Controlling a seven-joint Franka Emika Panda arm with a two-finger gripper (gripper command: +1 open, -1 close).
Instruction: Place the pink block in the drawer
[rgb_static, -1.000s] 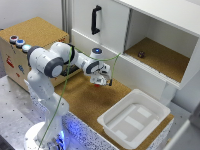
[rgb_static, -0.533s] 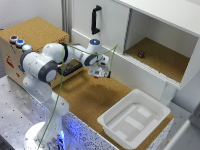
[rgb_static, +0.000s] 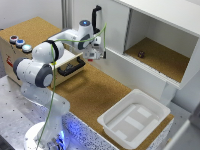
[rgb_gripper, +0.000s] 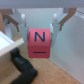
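**A:** What takes up most of the scene?

**B:** The cork-topped table (rgb_static: 95, 95), with the white-and-grey robot arm (rgb_static: 42, 67) rising from its base at the exterior view's left. Behind stands a white cabinet with an open cork-floored compartment (rgb_static: 160, 57), and a small dark object (rgb_static: 142, 54) lies inside it.

**A:** And nearer the front?

**B:** A white rectangular plastic tub (rgb_static: 134, 117) sits toward the exterior view's right. At the left is the light-wood drawer with a long black bar handle (rgb_static: 71, 67), part of a cork-topped box carrying round coloured buttons (rgb_static: 20, 43).

**A:** What about the pincer?

**B:** The pincer (rgb_static: 93, 54) hangs in the air just beyond the drawer handle, in front of the cabinet. Its fingers (rgb_gripper: 22, 22) are closed against both sides of the small reddish-pink block marked with a black "N" (rgb_gripper: 39, 43). The block is held aloft, clear of the table.
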